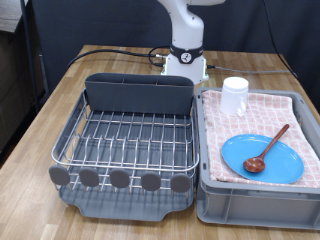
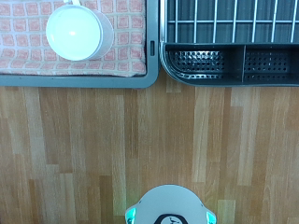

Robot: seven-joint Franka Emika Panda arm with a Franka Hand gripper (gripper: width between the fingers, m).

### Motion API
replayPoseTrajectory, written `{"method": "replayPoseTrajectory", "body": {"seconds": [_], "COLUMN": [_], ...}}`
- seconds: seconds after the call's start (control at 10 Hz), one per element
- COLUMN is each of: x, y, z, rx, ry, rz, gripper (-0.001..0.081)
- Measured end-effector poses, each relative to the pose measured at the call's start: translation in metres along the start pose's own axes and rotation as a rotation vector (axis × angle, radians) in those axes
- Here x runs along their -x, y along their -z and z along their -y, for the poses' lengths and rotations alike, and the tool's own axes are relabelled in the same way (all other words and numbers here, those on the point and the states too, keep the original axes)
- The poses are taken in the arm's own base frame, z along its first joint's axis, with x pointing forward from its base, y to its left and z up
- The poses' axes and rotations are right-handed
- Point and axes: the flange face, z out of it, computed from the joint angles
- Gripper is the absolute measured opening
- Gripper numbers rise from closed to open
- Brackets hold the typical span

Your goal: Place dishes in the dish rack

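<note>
The dish rack (image 1: pixel 128 198) stands at the exterior view's left, and nothing rests on its chrome wire grid (image 1: pixel 125 135) or shows in its tall grey trough (image 1: pixel 138 92). A white cup (image 1: pixel 234 95), a light-blue plate (image 1: pixel 270 165) and a brown wooden spoon (image 1: pixel 270 147) lie in the cloth-lined grey tub (image 1: pixel 260 200) at the right; the spoon rests across the plate. The wrist view looks straight down on the cup (image 2: pixel 78 31), the tub's rim (image 2: pixel 79 80) and the rack's trough (image 2: pixel 229 61). The gripper shows in neither view.
The robot's white base (image 1: pixel 186 58) stands on the wooden table (image 1: pixel 60 100) behind the rack and tub, and also shows in the wrist view (image 2: pixel 171 207). A black cable (image 1: pixel 120 50) runs along the table's far side. Bare wood (image 2: pixel 140 140) lies between the base and the containers.
</note>
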Motion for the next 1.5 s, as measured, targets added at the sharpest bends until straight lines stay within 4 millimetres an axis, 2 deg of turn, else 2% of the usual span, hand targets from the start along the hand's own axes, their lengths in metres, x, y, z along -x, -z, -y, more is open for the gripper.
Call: {"method": "replayPoseTrajectory", "body": {"seconds": [0.2,0.4,0.7,0.8,1.0,1.1,1.3,1.5], "x": [-0.002,0.001,0.002,-0.004,-0.004,-0.002,0.0,0.004], "y": [0.005,0.002,-0.007,-0.008,-0.01,-0.013,-0.021,-0.028], "z": [0.006,0.023,0.07,0.083,0.083,0.09,0.118,0.15], "rx": [-0.048,-0.071,-0.101,-0.096,-0.085,-0.066,-0.019,0.008], "ry": [-0.141,-0.238,-0.365,-0.392,-0.356,-0.325,-0.287,-0.329], "rz": [-0.026,-0.032,-0.069,-0.065,-0.076,-0.087,-0.11,-0.125], "gripper": [0.0802,0.0802,0.0802,0.0802,0.0802,0.0802,0.0802,0.0802]}}
